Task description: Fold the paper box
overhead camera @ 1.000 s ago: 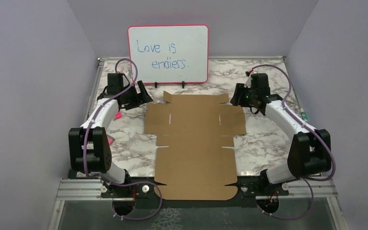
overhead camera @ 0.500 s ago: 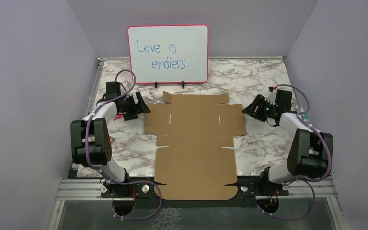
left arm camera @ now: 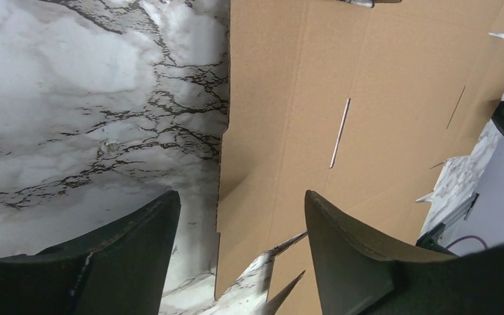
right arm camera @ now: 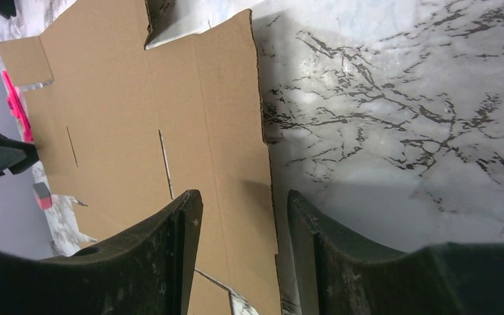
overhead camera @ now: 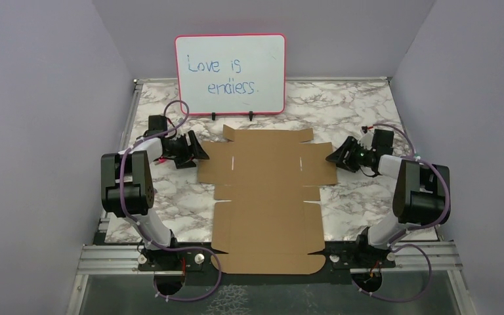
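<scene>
Both arms sit lower and closer in than a second ago, with their elbows folded up by the side edges of the table. The left gripper points right at the left side flap of the paper box, and the right gripper points left at the right flap. Each is spread wide and grasps nothing. In the wrist views a flap edge lies in line with the gap between the fingers. The box lies flat and unfolded across the middle of the frame, below the whiteboard, reaching past the table's bottom edge.
</scene>
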Action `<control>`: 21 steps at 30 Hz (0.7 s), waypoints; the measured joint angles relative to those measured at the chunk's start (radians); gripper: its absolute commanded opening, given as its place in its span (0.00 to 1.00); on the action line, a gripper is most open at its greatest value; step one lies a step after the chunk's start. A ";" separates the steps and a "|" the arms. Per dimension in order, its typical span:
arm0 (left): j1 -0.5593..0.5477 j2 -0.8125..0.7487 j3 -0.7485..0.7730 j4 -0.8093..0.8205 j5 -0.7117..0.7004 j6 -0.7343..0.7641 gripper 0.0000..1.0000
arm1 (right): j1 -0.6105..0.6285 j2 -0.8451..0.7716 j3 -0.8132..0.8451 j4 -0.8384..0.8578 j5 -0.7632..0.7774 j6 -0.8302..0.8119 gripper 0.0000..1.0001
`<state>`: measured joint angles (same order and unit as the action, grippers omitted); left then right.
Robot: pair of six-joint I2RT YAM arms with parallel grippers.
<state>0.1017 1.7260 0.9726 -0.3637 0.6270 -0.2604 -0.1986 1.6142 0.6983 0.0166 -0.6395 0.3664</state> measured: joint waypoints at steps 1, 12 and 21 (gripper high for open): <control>0.000 0.003 0.000 0.000 0.003 0.000 0.66 | 0.000 0.004 0.000 0.006 -0.006 -0.001 0.53; -0.037 0.017 0.001 -0.006 0.008 0.017 0.25 | 0.000 0.014 -0.009 0.020 -0.080 -0.015 0.33; -0.082 -0.046 0.001 -0.031 -0.077 0.018 0.12 | 0.035 -0.097 -0.008 -0.042 -0.047 -0.039 0.20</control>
<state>0.0200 1.6798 0.9733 -0.3946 0.5503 -0.2428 -0.1631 1.5177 0.6907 -0.0254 -0.6865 0.3275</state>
